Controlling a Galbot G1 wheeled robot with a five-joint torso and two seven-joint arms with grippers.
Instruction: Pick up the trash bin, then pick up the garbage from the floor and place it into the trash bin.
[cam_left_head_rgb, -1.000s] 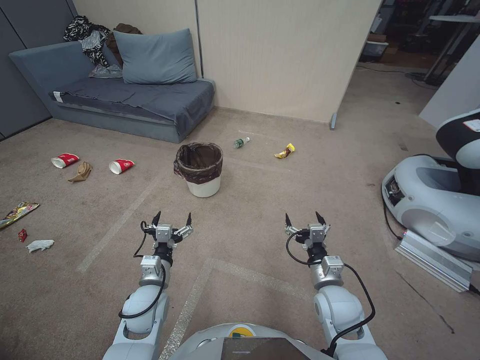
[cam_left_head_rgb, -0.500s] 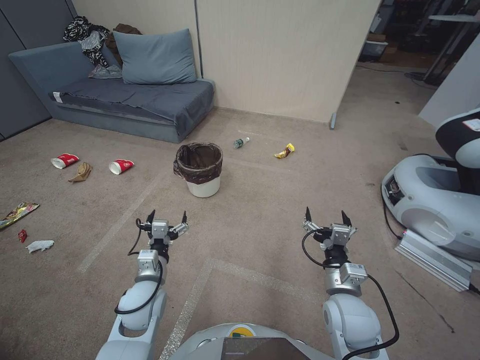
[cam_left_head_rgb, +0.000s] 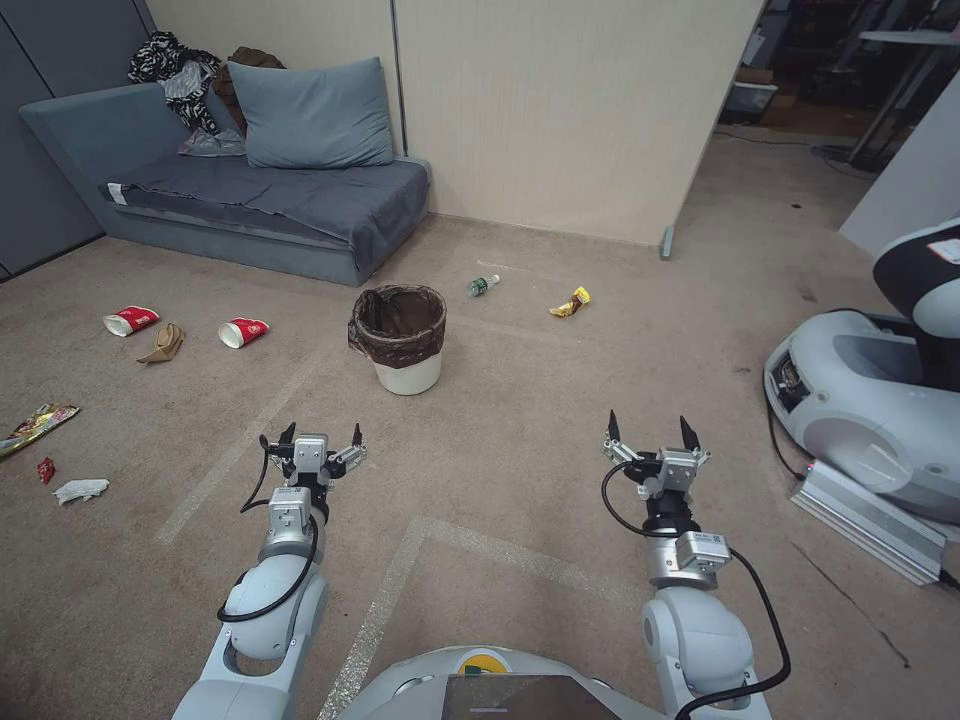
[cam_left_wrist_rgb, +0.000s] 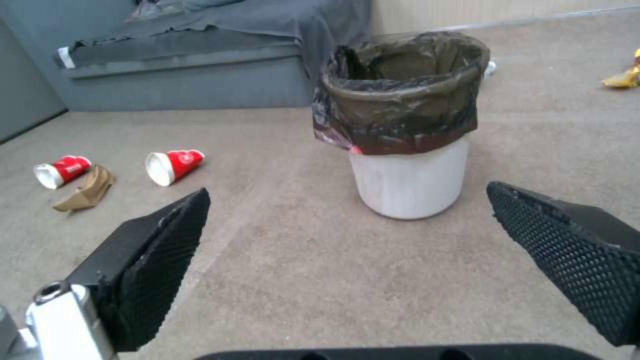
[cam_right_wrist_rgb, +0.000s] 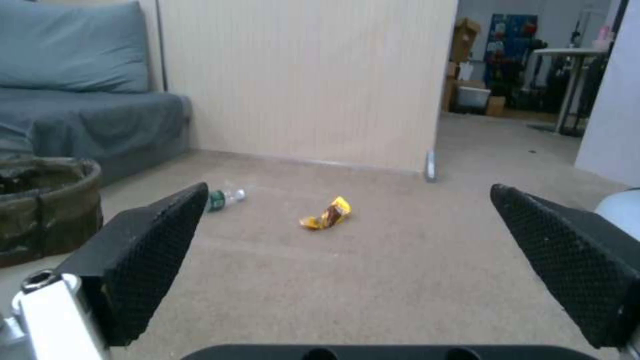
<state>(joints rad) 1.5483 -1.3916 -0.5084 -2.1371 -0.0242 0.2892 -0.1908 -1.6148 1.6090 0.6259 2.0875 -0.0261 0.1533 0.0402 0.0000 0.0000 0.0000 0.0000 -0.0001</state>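
I see the small round white plastic trash bin (cam_left_head_rgb: 408, 368) with its dark brown bag liner standing upright on the carpet, mouth facing up, straight ahead of me and a little left of centre, in front of the grey-blue sofa (cam_left_head_rgb: 250, 205). Behind the bin and to its right a clear bottle with a green label (cam_left_head_rgb: 482, 285) lies on its side, its long axis slanting away toward the wall, and a crumpled yellow snack wrapper (cam_left_head_rgb: 569, 302) lies near it. Well to the bin's left, two red-and-white paper cups (cam_left_head_rgb: 242, 331) lie tipped over, with a tan paper bag (cam_left_head_rgb: 161, 343) between them. Farther left are a gold wrapper (cam_left_head_rgb: 36, 424) and a white tissue (cam_left_head_rgb: 80, 490).

The floor is beige carpet (cam_left_head_rgb: 520, 400) marked with pale tape lines; a cream partition wall (cam_left_head_rgb: 570, 110) stands behind.

My left gripper (cam_left_head_rgb: 320, 438) hovers low, short of the bin and aimed at it, jaws spread wide and holding nothing. My right gripper (cam_left_head_rgb: 651, 432) is held forward, well apart from the bin, facing the wrapper, jaws likewise wide and bare.
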